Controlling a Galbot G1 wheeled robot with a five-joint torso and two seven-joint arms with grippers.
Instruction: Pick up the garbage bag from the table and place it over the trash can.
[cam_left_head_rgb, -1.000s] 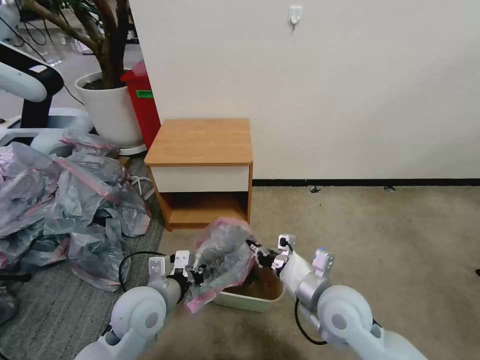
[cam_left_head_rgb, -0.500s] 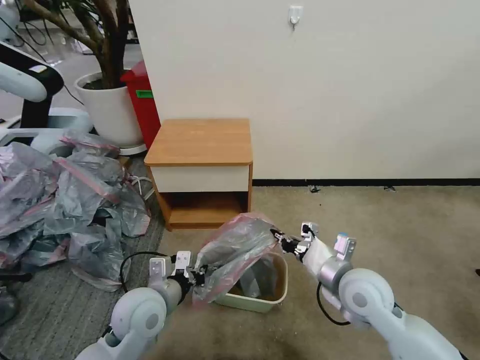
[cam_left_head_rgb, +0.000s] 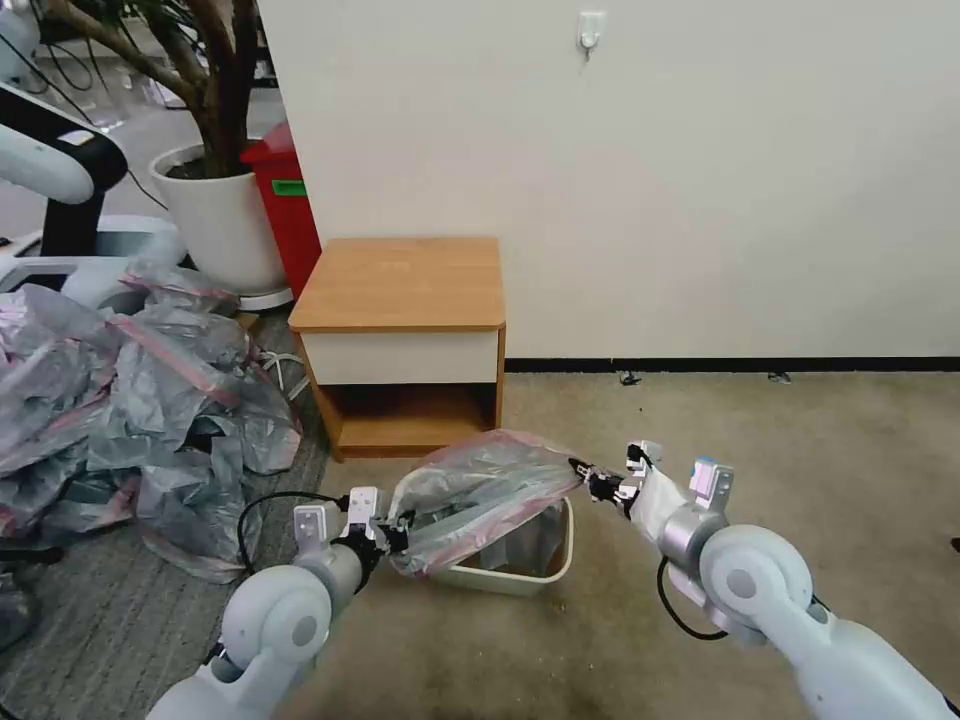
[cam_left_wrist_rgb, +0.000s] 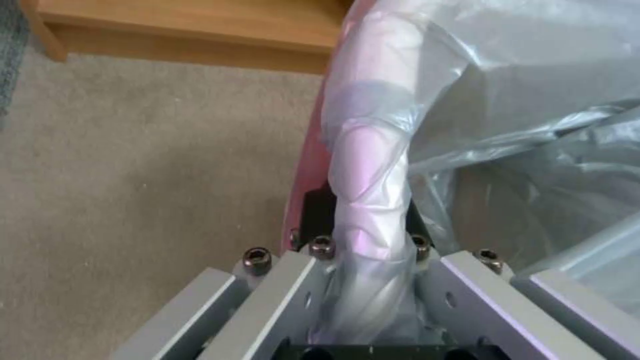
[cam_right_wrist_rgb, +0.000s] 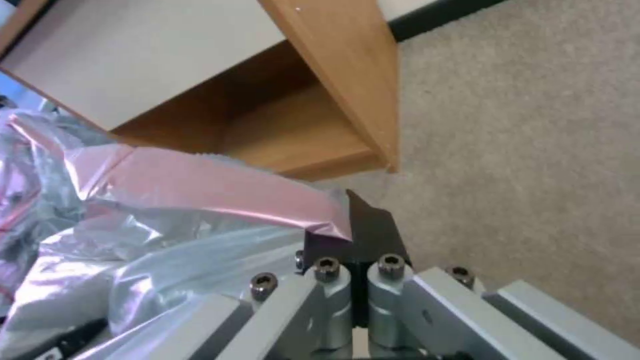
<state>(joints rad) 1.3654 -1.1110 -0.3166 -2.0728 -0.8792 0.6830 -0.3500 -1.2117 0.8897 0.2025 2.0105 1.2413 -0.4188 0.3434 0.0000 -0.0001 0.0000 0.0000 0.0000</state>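
The left gripper (cam_left_head_rgb: 398, 528) is clamped on the pink rim of the garbage bag (cam_left_head_rgb: 480, 490), low over the carpet (cam_left_head_rgb: 780, 470) just off the left side of the trash can (cam_left_head_rgb: 520, 575); in the left wrist view a twisted rope of grey-pink plastic (cam_left_wrist_rgb: 370, 200) runs straight down between its closed fingers (cam_left_wrist_rgb: 320, 210). The right gripper (cam_left_head_rgb: 585, 472) is pinched shut on the opposite stretch of the rim, above the can's far right corner, and the right wrist view shows the pink band (cam_right_wrist_rgb: 220, 192) ending at its dark fingertips (cam_right_wrist_rgb: 370, 227). Between the two grippers the bag is pulled wide and hangs open over the can, its mouth spanning from the left side to the far right corner, with some of the grey film sagging down inside the can. The near wall of the can and part of its right rim are bare of plastic. The can stands on the carpet just in front of the table (cam_left_head_rgb: 405, 285), near that cabinet's open lower shelf. Well apart to the left, a big heap of similar grey and pink bags (cam_left_head_rgb: 130, 400) lies on the floor, with a white plant pot (cam_left_head_rgb: 220, 220) and a red bin (cam_left_head_rgb: 290, 200) behind it beside the wall.
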